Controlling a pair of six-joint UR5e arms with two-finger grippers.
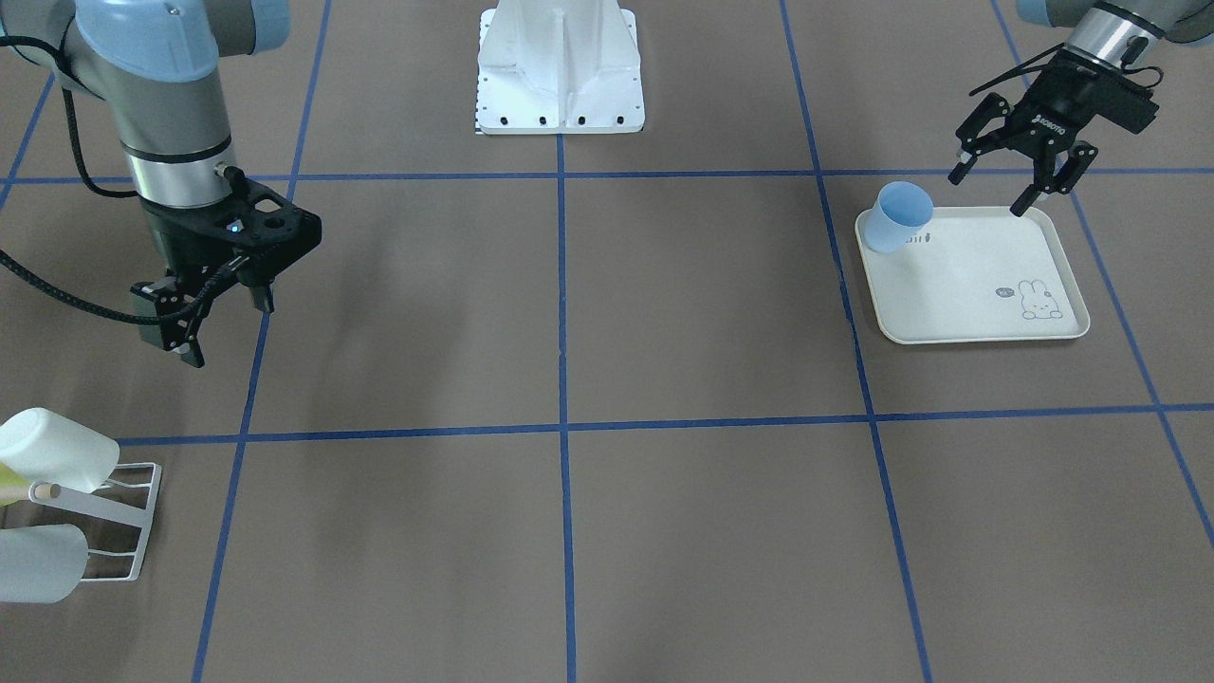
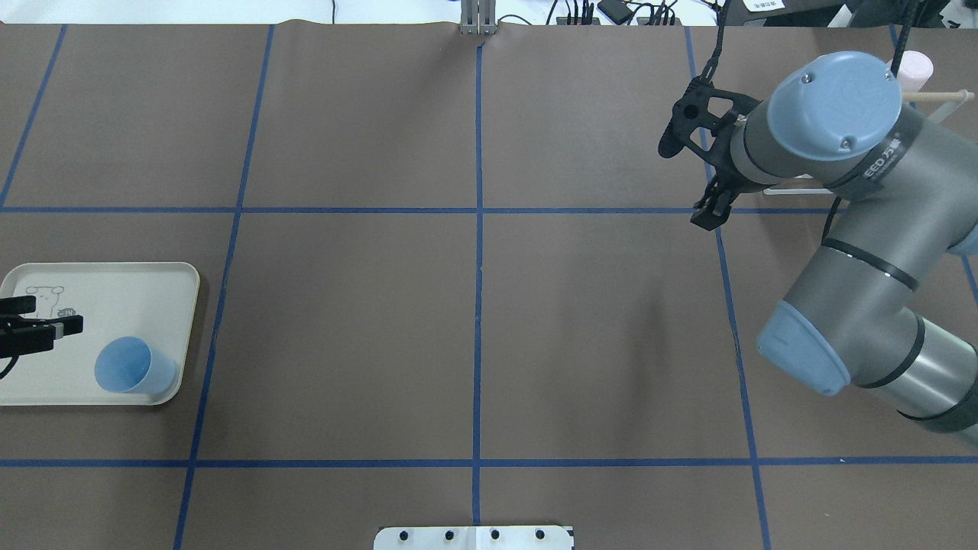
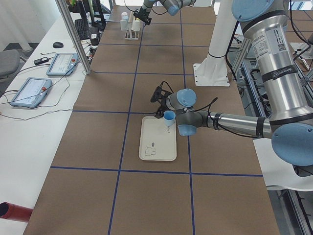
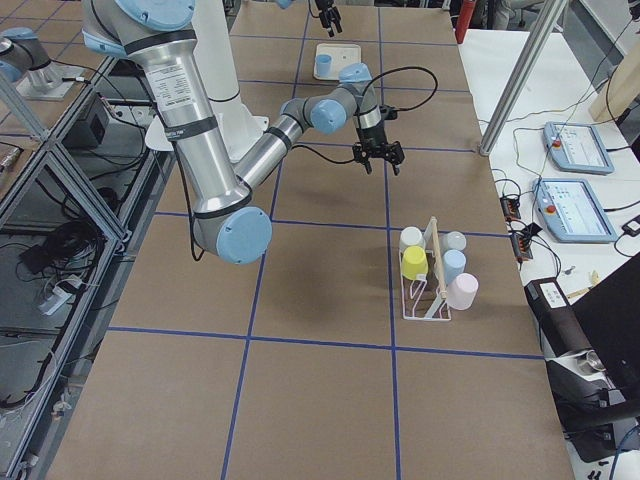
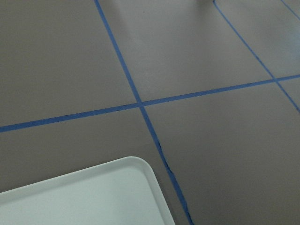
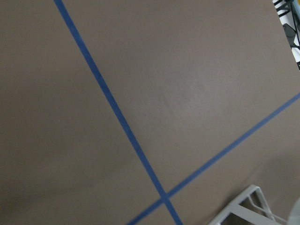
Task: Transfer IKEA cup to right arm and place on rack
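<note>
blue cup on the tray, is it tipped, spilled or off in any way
Nothing stands out. The blue cup stands upright, mouth up, near a corner of the cream tray, and no spill shows. The open left tool hangs beside it, not touching.

Robotics lab: tape-gridded table [image 3: 156, 196], teach pendants [image 4: 573, 147] on a side bench [image 3: 29, 137], aluminium posts [image 3: 73, 36].
</note>
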